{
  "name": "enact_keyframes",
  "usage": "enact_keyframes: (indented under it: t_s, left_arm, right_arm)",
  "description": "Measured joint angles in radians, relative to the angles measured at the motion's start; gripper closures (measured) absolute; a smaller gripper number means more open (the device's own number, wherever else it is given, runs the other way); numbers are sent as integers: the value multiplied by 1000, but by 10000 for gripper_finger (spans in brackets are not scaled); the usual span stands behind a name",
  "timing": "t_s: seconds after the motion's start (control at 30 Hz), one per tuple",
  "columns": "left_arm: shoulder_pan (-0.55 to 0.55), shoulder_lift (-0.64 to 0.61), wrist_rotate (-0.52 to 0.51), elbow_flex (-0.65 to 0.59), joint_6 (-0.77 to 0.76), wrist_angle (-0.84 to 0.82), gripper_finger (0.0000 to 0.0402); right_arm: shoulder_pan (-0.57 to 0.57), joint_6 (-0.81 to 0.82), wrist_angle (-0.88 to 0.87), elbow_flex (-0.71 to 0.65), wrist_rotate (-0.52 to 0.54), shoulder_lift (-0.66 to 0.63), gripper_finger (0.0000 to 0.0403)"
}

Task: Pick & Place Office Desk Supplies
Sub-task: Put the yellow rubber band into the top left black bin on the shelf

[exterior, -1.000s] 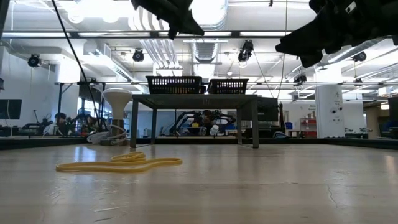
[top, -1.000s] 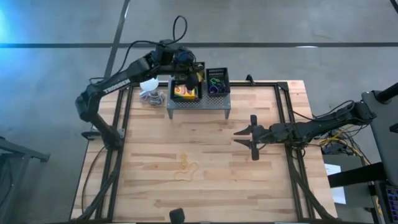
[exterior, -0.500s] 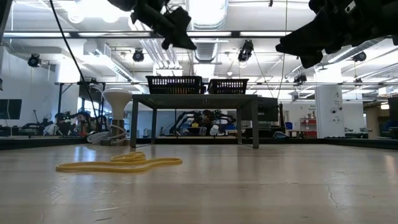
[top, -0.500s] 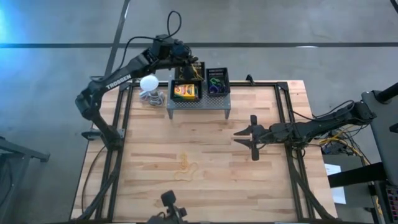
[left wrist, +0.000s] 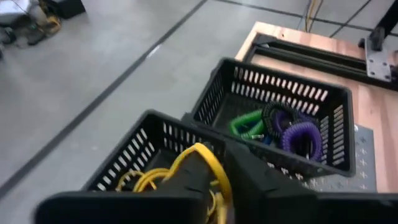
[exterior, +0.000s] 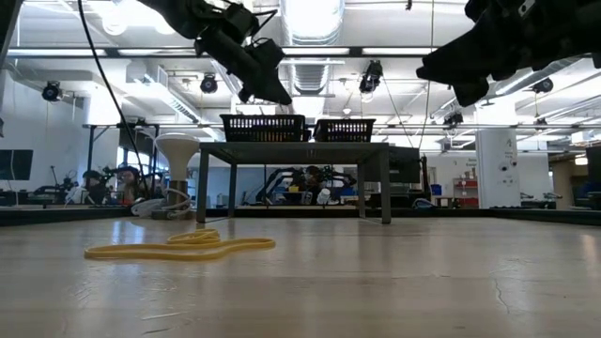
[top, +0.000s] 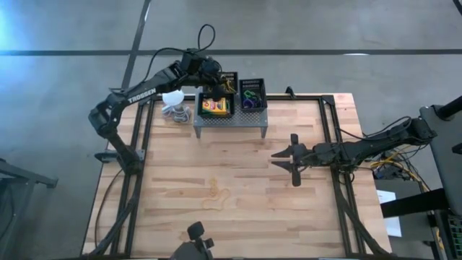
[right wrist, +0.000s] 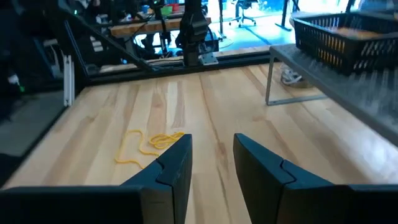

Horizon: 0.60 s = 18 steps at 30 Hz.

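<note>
Three black mesh trays stand on the grey perforated stand (top: pixel 231 121) at the table's far edge. The front left tray (left wrist: pixel 134 162) holds a yellow-and-green box (top: pixel 215 107) and the back left tray yellow bands; the right tray (left wrist: pixel 336 134) holds green and purple coiled rings (left wrist: pixel 280 124). My left gripper (top: pixel 216 78) hangs over the back left tray, shut on a yellow rubber band (left wrist: pixel 210 163). More tan rubber bands (top: pixel 216 193) lie loose on the table's middle. My right gripper (top: pixel 292 159) hovers open right of centre, clear of everything. My left gripper pinches a loop of the yellow rubber band (left wrist: pixel 214 171) between its two fingers, coming from above and slanting down. The band is lifted, curling out beside the fingertips above the back left tray; its lower part is hidden by the fingers.
A white ball-shaped object with a coiled cord (top: pixel 173 102) sits left of the stand. Black frame rails (top: pixel 328 137) run along the table's sides. Bare wood lies between the stand and the loose bands. The room beyond (exterior: pixel 94 183) holds desks and equipment.
My left gripper has come down toward the back left tray, as the low view shows, after drifting slightly toward the far edge and back. The right arm and the loose bands have stayed put.
</note>
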Motion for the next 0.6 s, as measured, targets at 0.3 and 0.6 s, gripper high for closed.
enact_keyframes:
  t_s: [0.3,0.6]
  left_arm:
    - [-1,-15,20,41,-34,-130,236]
    - [-57,-171,24,44,-33,-262,214]
  right_arm:
    - [0,50,26,0,26,19,291]
    - [0,61,94,78,32,218,256]
